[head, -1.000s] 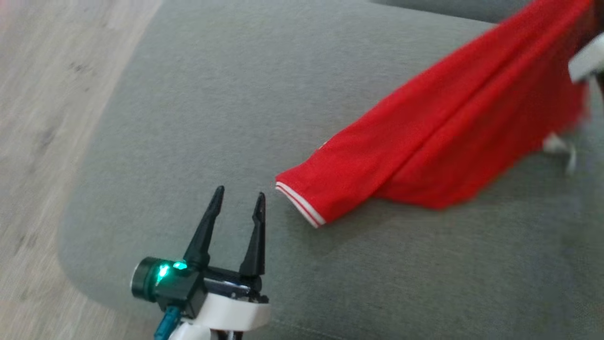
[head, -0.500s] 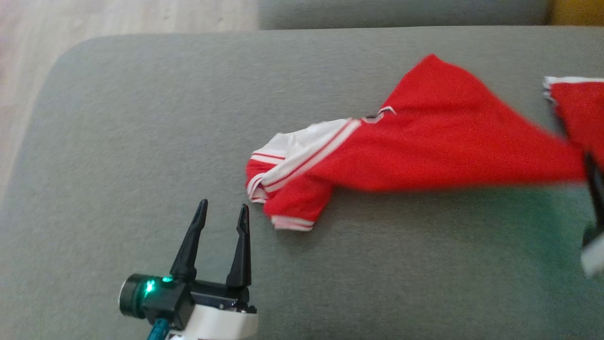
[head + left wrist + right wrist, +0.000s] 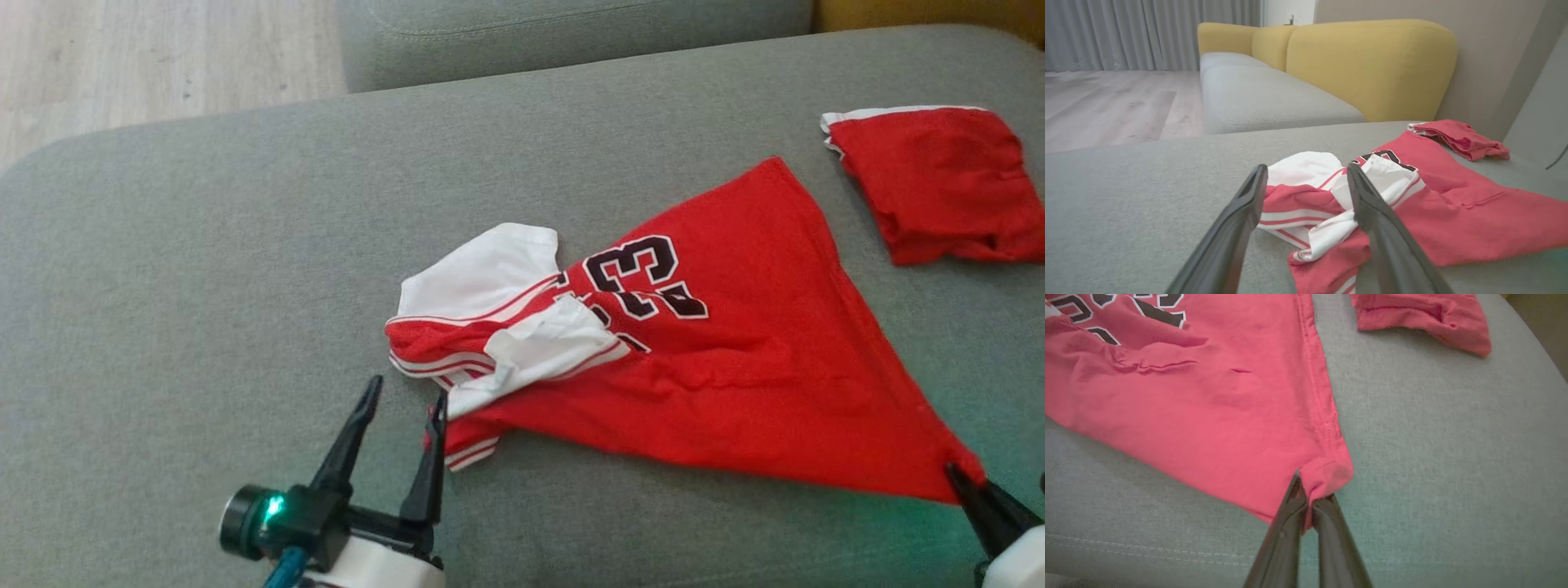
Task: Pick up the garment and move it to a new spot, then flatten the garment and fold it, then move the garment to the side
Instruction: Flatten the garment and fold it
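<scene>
Starting with the biggest bit: a grey sofa seat [image 3: 204, 269], taking up nearly the whole head view, with a strip of pale wood floor [image 3: 122, 65] past its far left corner. From the left wrist, also a yellow backrest [image 3: 1372, 69] further back and grey curtains [image 3: 1126, 32] beyond the floor.

Next down, the garment [image 3: 735, 367]. Lying on the seat, roughly middle to right, pulled into a long triangle. Red mesh body, dark white-outlined numbers facing up, white sleeves and striped trim all bunched up at the left end. One corner pointing toward the back of the seat, another stretched out to the lower right.

Off to the upper right, apart from the garment, a smaller red cloth bundle [image 3: 939, 180] with a white edge, just sitting folded on the seat.

Then the left gripper [image 3: 408, 389], lower left of the head view. Spread wide, holding nothing, green light glowing at its base. Right fingertip just about at the crumpled sleeve end, can't tell whether touching. In the wrist view, bunched sleeves framed between the two fingers.

Smallest: right gripper [image 3: 1308, 494], down at the lower right. Pinched tight on the hem corner of the garment, little nub of red fabric poking out past the tips, lower edge of the cloth running straight toward it.
</scene>
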